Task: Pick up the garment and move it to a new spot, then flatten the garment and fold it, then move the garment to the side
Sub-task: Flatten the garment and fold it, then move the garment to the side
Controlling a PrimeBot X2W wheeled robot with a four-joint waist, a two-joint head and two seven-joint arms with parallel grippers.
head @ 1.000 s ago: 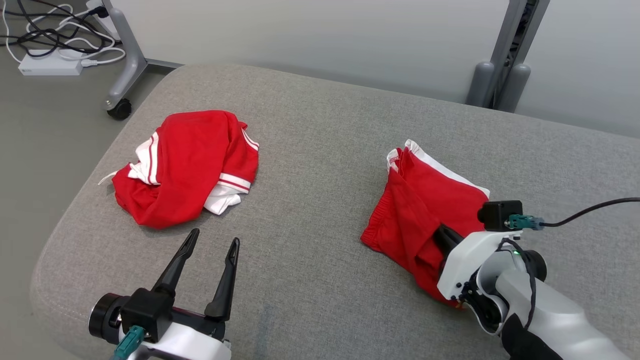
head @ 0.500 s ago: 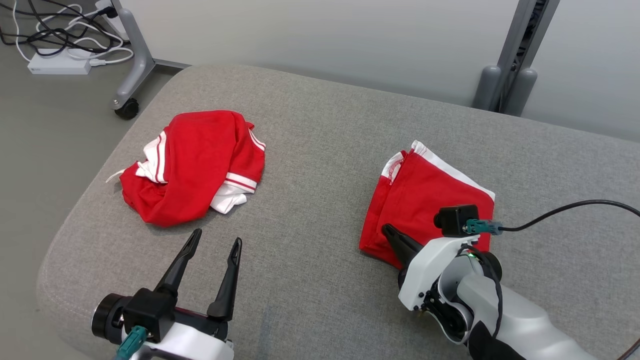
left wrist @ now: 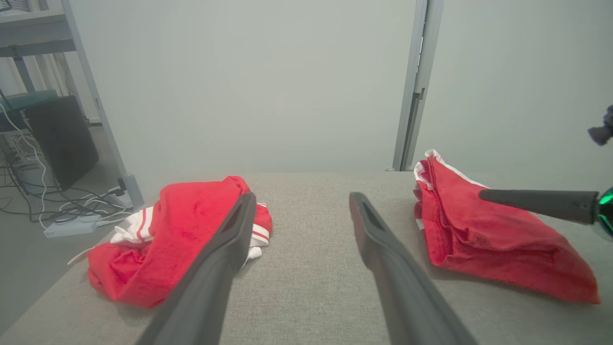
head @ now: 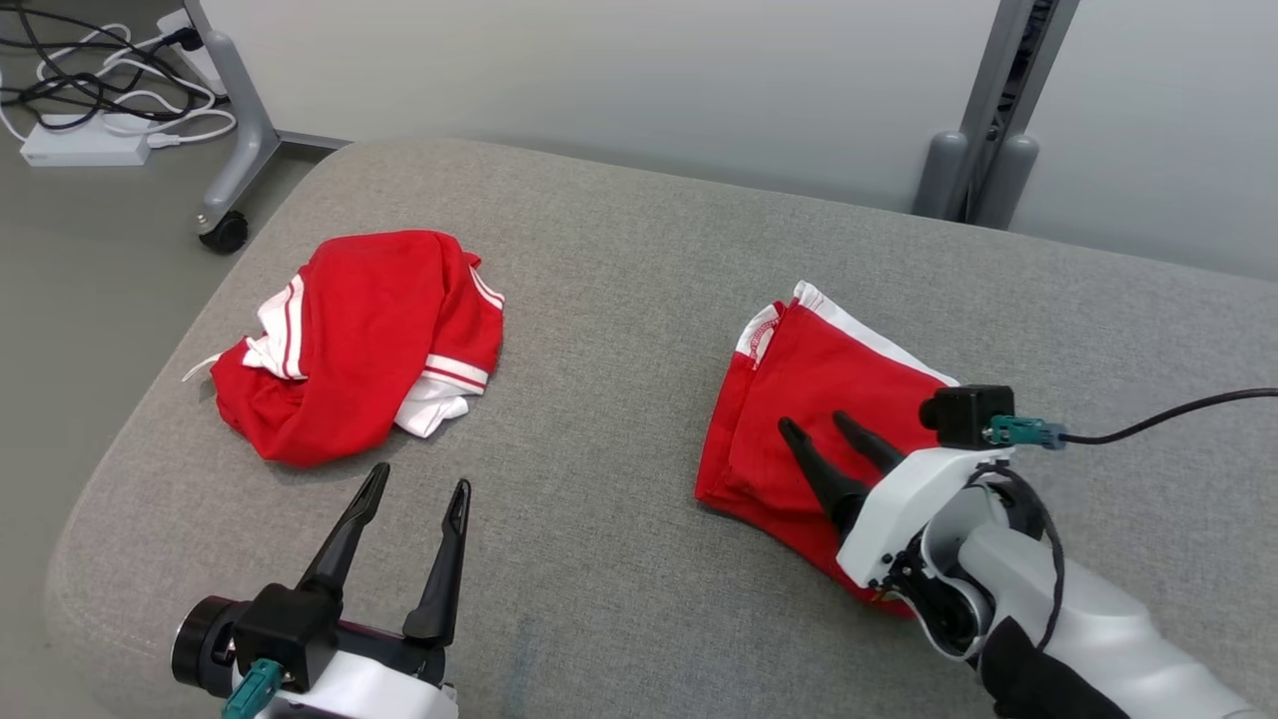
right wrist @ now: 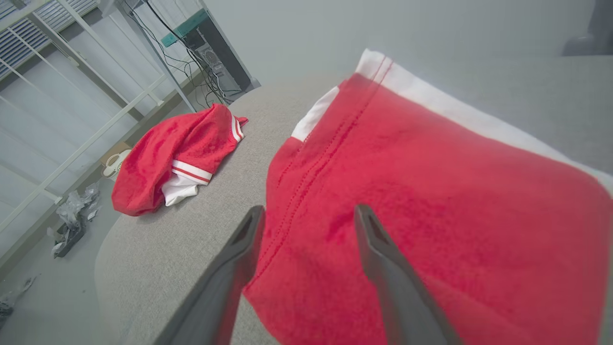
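Two-arm garment folding, read from the near edge of the cushion (head: pixel 619 300) to its far edge.

**Near edge, left:** the left gripper (head: pixel 420 477) hangs idle with its fingers spread and nothing between them. They point toward the far edge and lie low and about level over the cushion.

**Near edge, right:** the pale right forearm enters from the near right corner of the cushion, wrist tilted down. The right gripper (head: pixel 814 421) points away and leftward with its fingers apart, gripping nothing.

**Right half:** the folded garment (head: pixel 799 369) lies flat under those fingers, with a white band along its far side. Whether the tips touch the cloth cannot be told.

**Left half:** a crumpled garment (head: pixel 349 340), red with white stripes, lies well apart from the folded one.

**Beyond the far edge:** a grey post (head: pixel 973 170) stands to the right, a castor (head: pixel 222 232) and cables (head: pixel 90 90) to the left.

**Step, as judged:** the folded piece is still being worked and is not yet set aside. The next move probably calls for lifting the right arm straight off without dragging a layer open, then reaching for the right edge of the same folded piece.
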